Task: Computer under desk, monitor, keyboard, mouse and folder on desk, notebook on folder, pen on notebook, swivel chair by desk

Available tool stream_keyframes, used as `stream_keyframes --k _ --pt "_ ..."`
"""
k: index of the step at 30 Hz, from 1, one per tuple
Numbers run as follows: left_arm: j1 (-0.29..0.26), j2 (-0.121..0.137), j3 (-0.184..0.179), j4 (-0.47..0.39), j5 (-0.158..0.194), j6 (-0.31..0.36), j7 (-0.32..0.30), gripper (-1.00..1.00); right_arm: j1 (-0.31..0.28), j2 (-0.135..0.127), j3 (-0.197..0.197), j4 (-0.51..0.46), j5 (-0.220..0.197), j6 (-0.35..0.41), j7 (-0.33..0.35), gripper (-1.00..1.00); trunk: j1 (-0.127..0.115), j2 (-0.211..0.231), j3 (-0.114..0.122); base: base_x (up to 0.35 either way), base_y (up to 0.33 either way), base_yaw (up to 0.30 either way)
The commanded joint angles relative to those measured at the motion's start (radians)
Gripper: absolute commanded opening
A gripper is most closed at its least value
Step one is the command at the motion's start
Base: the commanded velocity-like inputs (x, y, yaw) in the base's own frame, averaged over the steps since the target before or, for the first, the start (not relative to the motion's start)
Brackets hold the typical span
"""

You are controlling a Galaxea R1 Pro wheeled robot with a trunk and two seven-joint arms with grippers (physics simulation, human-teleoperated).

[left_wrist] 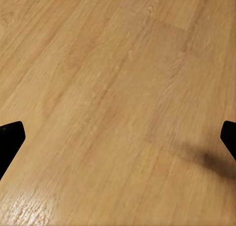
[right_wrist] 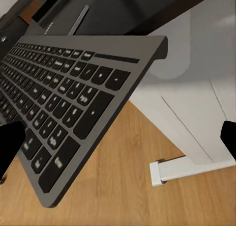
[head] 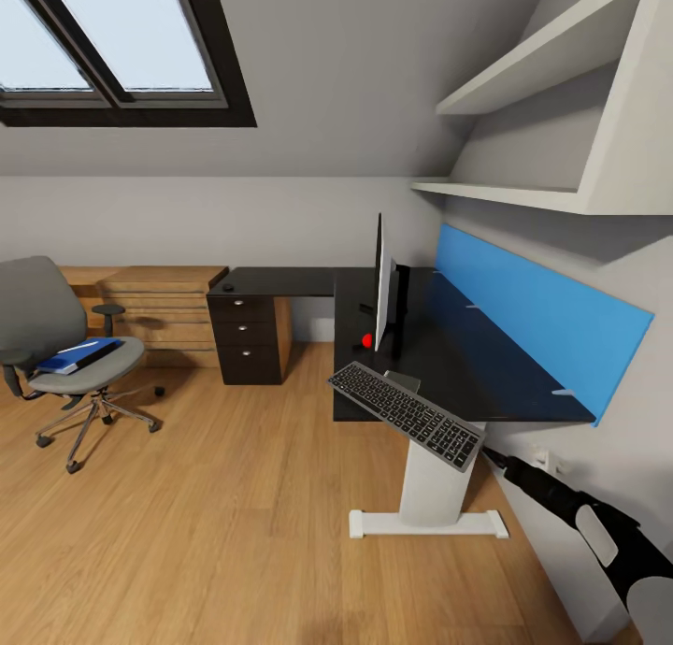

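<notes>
The keyboard [head: 408, 414] rests askew across the front edge of the desk [head: 467, 365], its far end over the black top and its near end out over the white pedestal leg [head: 433, 481]. The right gripper [right_wrist: 118, 147] meets it at that near end (in the right wrist view the 2 dark fingertips [right_wrist: 10, 145] sit wide apart, 1 touching the keys, so I cannot tell whether it truly grips). The monitor [head: 380, 285] stands edge-on on the desk, a red dot [head: 366, 340] at its lower corner. Well to the left, the folder [head: 77, 355] lies on the chair [head: 65, 346] seat. The left gripper [left_wrist: 118, 142] is spread wide, holding nothing, above the floor [left_wrist: 118, 88].
</notes>
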Motion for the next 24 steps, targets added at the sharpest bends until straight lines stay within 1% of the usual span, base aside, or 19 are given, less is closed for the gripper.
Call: stream_keyframes --k 1,6,10,13,18,19,24 --pt "-0.001 0.000 -0.002 0.000 0.004 -0.003 0.002 1.00 -0.001 0.000 -0.003 0.001 -0.008 0.010 0.010 1.00 0.000 -0.001 -0.001 0.000 0.000 0.000" --pt "-0.001 0.000 -0.003 0.000 0.004 -0.003 0.002 1.00 -0.001 -0.003 -0.004 0.010 -0.009 0.015 0.053 1.00 0.000 -0.001 -0.001 0.000 0.000 0.000" --pt "-0.001 0.000 -0.003 0.000 0.004 -0.003 0.002 1.00 -0.001 -0.014 -0.006 0.029 -0.012 0.033 0.099 1.00 0.000 -0.001 -0.001 0.000 0.000 0.000" --pt "-0.001 -0.001 -0.003 0.000 0.004 -0.003 0.002 1.00 -0.001 -0.024 -0.015 0.043 -0.031 0.054 0.139 1.00 0.000 -0.001 -0.001 0.000 0.000 0.000" --pt "-0.001 -0.001 -0.003 0.000 0.004 -0.003 0.002 1.00 -0.001 -0.042 -0.035 0.058 -0.078 0.106 0.204 1.00 0.000 -0.001 -0.001 0.000 0.000 0.000" --pt "-0.001 -0.001 -0.003 0.000 0.004 -0.003 0.002 1.00 -0.001 -0.049 -0.039 0.062 -0.090 0.125 0.224 1.00 0.000 -0.001 -0.001 0.000 0.000 0.000" --pt "-0.001 -0.001 -0.003 0.000 0.004 -0.003 0.001 1.00 -0.001 -0.060 -0.043 0.075 -0.105 0.152 0.256 1.00 0.000 -0.001 -0.001 0.000 0.000 0.000"
